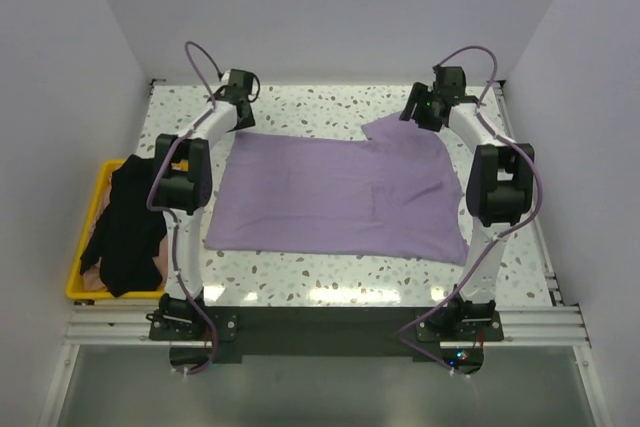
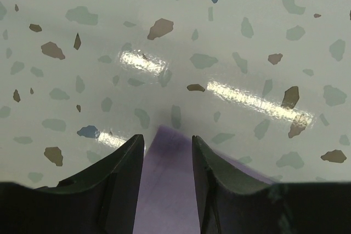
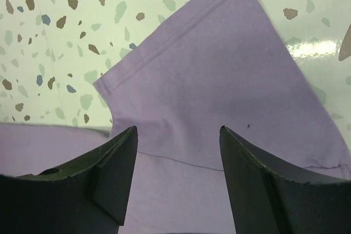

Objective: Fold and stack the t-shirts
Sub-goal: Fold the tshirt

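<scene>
The lavender t-shirt lies spread flat across the middle of the table, with one sleeve pointing to the far right. My left gripper is over its far left corner. In the left wrist view the jaws stand slightly apart, with the shirt's corner lying between them. My right gripper hovers over the sleeve. In the right wrist view its jaws are wide open above the sleeve fabric. The black t-shirt lies crumpled in the crate at the left.
A yellow plastic crate sits at the table's left edge, holding the black shirt. White walls enclose the speckled table on three sides. An aluminium rail runs along the near edge by the arm bases.
</scene>
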`<action>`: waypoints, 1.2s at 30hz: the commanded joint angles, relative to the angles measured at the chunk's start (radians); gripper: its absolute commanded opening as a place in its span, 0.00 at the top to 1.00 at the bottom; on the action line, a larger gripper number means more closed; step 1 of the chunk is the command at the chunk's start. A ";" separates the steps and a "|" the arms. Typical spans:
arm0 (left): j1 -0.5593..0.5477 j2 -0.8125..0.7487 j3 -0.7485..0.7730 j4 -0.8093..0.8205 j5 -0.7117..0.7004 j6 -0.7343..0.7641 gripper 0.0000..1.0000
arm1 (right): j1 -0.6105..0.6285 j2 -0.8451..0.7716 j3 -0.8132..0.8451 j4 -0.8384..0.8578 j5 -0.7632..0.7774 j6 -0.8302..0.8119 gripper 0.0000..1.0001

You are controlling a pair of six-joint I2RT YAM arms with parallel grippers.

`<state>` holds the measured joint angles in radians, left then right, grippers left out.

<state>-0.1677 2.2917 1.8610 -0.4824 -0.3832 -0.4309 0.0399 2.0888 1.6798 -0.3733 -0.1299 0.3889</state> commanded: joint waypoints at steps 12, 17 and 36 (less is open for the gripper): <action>0.007 0.061 0.037 0.011 0.003 -0.026 0.55 | 0.002 0.043 0.087 0.024 -0.010 -0.068 0.36; 0.007 0.061 0.033 0.016 0.006 -0.025 0.66 | 0.000 0.071 0.113 0.037 0.032 -0.087 0.35; 0.008 0.022 -0.062 0.107 0.064 0.012 0.94 | 0.003 0.352 0.464 -0.052 0.242 -0.188 0.39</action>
<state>-0.1677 2.3356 1.8297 -0.4042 -0.3511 -0.4332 0.0399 2.4054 2.0560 -0.4038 0.0551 0.2268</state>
